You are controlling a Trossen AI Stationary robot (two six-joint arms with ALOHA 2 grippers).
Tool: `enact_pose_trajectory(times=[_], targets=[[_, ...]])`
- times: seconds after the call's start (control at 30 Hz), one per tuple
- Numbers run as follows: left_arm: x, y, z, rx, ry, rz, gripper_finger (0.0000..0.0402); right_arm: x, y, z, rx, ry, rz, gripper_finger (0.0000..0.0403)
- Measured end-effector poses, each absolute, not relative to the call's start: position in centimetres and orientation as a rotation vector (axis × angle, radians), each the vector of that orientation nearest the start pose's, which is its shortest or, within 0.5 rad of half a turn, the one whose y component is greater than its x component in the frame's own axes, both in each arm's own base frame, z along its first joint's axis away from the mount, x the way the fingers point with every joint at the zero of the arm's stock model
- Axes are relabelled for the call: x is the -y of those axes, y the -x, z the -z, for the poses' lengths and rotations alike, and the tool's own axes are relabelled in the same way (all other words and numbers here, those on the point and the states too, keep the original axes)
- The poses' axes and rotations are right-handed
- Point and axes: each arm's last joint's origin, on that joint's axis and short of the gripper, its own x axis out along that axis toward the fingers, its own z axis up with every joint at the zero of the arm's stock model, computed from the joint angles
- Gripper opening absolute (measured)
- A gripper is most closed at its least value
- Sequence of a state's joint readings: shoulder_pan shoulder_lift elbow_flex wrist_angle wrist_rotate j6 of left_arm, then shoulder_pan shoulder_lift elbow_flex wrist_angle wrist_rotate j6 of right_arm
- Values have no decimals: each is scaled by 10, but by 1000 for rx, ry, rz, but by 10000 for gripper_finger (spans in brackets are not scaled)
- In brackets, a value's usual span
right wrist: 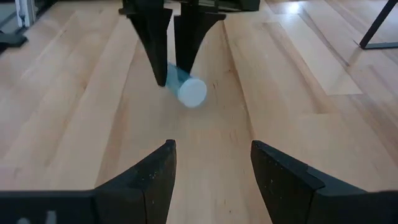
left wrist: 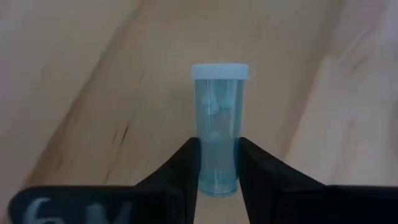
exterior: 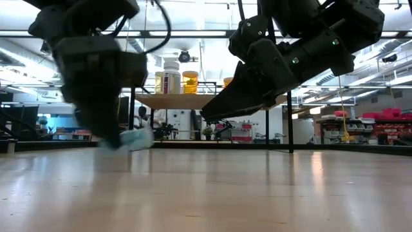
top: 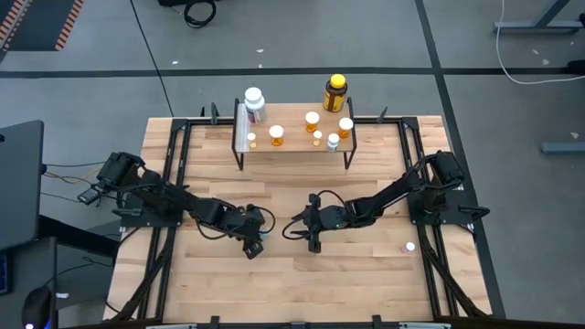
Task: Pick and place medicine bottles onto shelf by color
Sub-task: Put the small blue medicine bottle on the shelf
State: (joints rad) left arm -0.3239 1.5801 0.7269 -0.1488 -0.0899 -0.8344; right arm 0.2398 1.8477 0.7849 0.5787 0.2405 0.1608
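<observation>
A pale blue bottle (left wrist: 217, 118) with a white cap lies low over the table's middle, and my left gripper (top: 253, 245) is shut on it. My right gripper (right wrist: 213, 168) hangs open and empty just right of it, fingers aimed at the bottle's cap (right wrist: 192, 91). The shelf (top: 292, 151) stands at the far edge on black legs. On it stand a large white bottle (top: 254, 102), a dark amber bottle with a yellow cap (top: 335, 91), and several small orange and white ones (top: 276, 135). My left gripper pinches the blue bottle's round wall near its bottom end (left wrist: 217, 177) between its two fingers (left wrist: 180, 171). The fingers slant down from the table's left and lie across the bottle. The cap end points toward my right gripper. Whether the bottle rests on the table I cannot tell.
A small white-capped bottle (top: 409, 246) stands alone on the table near the right arm's base. Black frame rails (top: 174, 164) run along the table's left and right sides. Bare wood (top: 292, 283) lies between the grippers and the near edge.
</observation>
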Motion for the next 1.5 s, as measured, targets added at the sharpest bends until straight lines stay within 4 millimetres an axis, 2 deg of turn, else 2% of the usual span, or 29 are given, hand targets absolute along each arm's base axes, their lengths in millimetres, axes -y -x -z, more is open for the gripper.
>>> enact_pose_trajectory(times=[0.13, 0.27, 0.37, 0.47, 0.57, 0.77, 0.9, 1.03, 1.17, 1.37, 1.5], targets=[[87, -274, -146, -880, 485, -205, 98, -76, -341, -139, -410, -92, 41, 213], [83, -279, -150, -765, 383, -288, 99, -75, -337, -167, -320, -125, 77, 211], [82, -286, -158, -640, 333, -311, 98, -73, -328, -187, -222, -136, 123, 208], [79, -296, -170, -508, 288, -274, 101, -69, -314, -198, -142, -157, 150, 206], [75, -303, -181, -391, 244, -256, 101, -64, -298, -198, -85, -176, 168, 206], [62, -312, -195, -252, 198, -265, 99, -53, -268, -185, 17, -214, 188, 206], [55, -316, -204, -160, 197, -268, 101, -51, -259, -179, 61, -228, 176, 206], [55, -317, -208, -118, 201, -234, 100, -52, -261, -179, 67, -208, 140, 206], [59, -321, -198, -141, 198, -222, 104, -57, -275, -186, 107, -206, 94, 206], [62, -324, -194, -120, 206, -209, 108, -63, -300, -177, 73, -184, 78, 221], [63, -323, -195, -118, 208, -205, 109, -63, -307, -175, 72, -175, 88, 239]])
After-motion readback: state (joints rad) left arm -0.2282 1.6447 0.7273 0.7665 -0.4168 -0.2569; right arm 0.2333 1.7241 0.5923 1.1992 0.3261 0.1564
